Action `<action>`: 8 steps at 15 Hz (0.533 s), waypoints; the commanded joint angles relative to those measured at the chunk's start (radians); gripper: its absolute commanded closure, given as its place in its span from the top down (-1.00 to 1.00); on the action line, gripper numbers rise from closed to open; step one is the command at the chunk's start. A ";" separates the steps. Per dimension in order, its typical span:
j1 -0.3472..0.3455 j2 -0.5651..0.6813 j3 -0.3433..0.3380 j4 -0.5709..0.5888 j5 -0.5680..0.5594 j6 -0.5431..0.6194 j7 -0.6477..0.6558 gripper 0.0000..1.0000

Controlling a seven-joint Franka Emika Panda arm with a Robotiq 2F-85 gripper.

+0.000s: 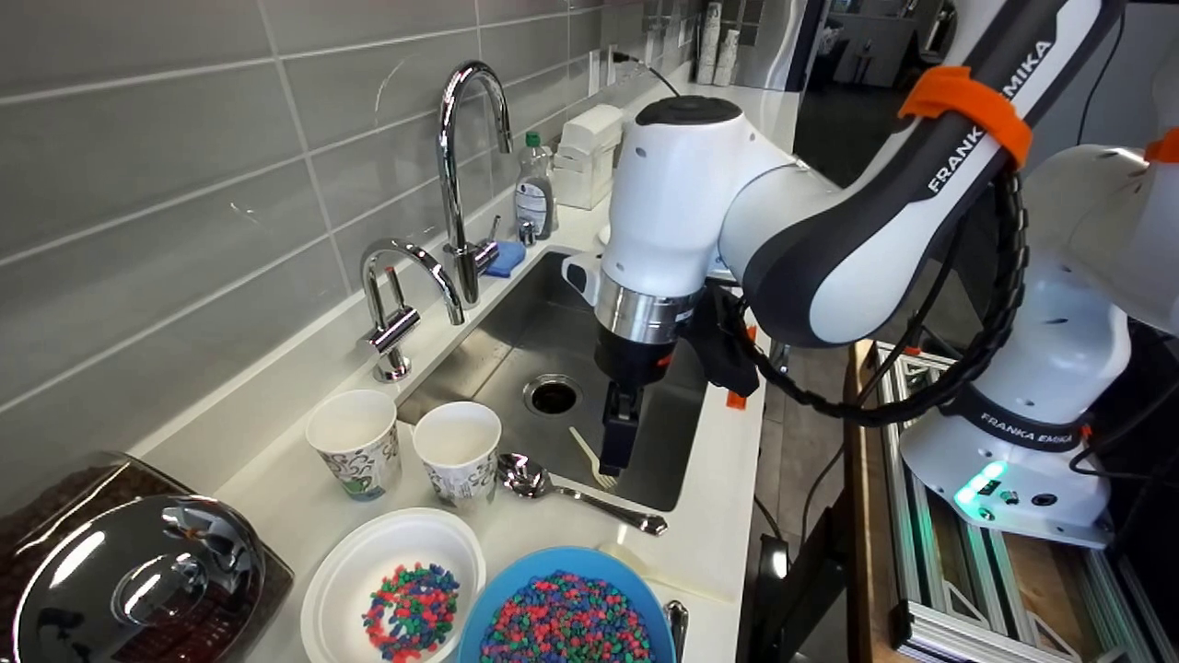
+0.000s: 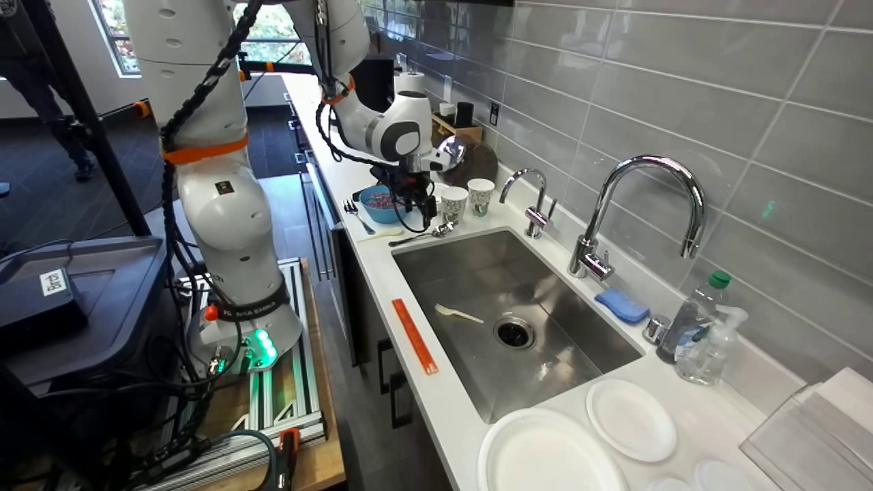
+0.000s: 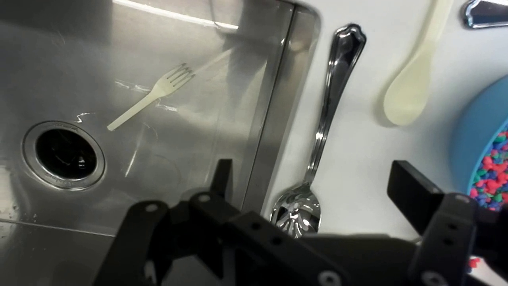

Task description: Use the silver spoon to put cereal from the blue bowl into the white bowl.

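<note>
The silver spoon [image 1: 599,503] lies on the counter along the sink's edge; the wrist view shows its handle [image 3: 329,103] and part of its bowl. Above it hangs my gripper [image 3: 315,180], jaws wide apart and holding nothing, with the spoon apart from both fingers. My gripper [image 2: 426,219] hides little of it in an exterior view. The blue bowl [image 1: 484,594] is full of multi-coloured cereal [image 1: 566,622]. Beside it stands the white bowl [image 1: 345,571] with a smaller heap of cereal. The wrist view catches just the blue bowl's side [image 3: 466,131].
Two patterned cups [image 1: 461,451] stand close to the spoon's bowl. A pale plastic spoon [image 3: 408,95] and a metal fork [image 2: 354,213] lie near the blue bowl. The sink [image 2: 505,300] holds a pale fork [image 3: 158,91]. Faucets [image 1: 456,175] rise along the wall.
</note>
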 commanded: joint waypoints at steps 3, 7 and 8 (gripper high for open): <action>0.021 0.091 -0.021 0.028 -0.091 0.079 0.099 1.00; 0.033 0.158 -0.043 0.061 -0.077 0.110 0.083 1.00; 0.037 0.173 -0.049 0.072 -0.072 0.116 0.076 1.00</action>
